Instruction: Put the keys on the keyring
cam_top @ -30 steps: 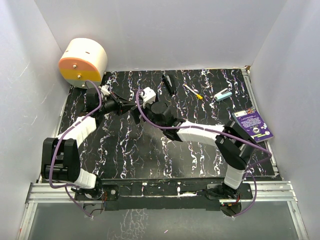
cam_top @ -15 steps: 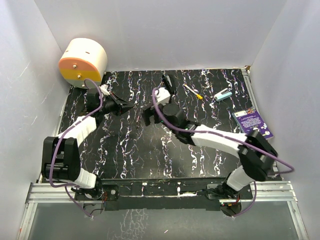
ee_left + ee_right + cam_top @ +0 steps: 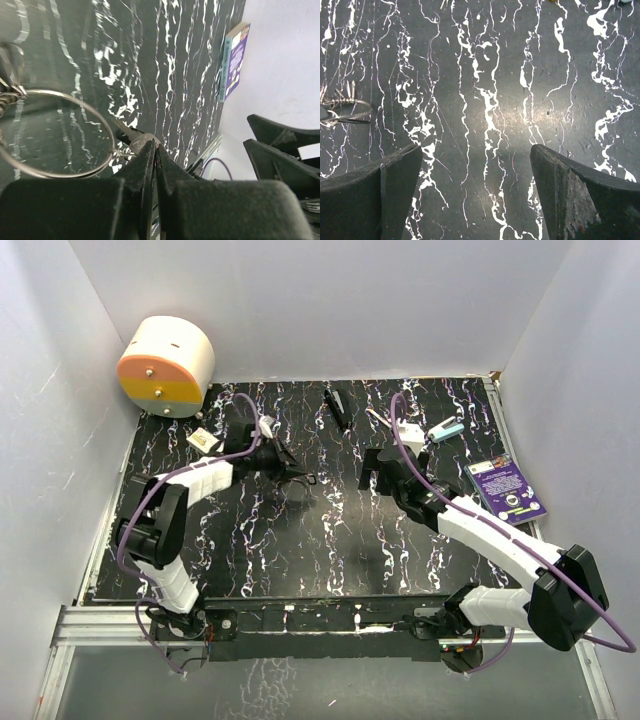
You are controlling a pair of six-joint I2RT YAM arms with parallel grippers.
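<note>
In the left wrist view my left gripper (image 3: 155, 146) is shut on a flat silvery piece, seemingly a key (image 3: 133, 136), joined to the thin wire keyring (image 3: 55, 134). More metal bits hang at the ring's far side (image 3: 9, 55). In the top view this gripper (image 3: 298, 475) is left of the mat's middle, with the ring a small dark loop (image 3: 309, 480) at its tip. My right gripper (image 3: 372, 472) is open and empty to the right of it, apart. In the right wrist view the gripper (image 3: 475, 150) is over bare mat, and the keyring with keys (image 3: 345, 107) shows at the far left.
A cream and orange drum (image 3: 166, 365) stands at the back left. A black stick (image 3: 337, 408), a yellow-handled tool (image 3: 385, 423) and a teal item (image 3: 447, 429) lie along the back. A purple booklet (image 3: 507, 490) lies at the right edge. White walls surround the mat.
My left gripper has swung right toward the mat's middle, carrying the ring. My right arm has pulled away to the right and no longer meets the left gripper.
</note>
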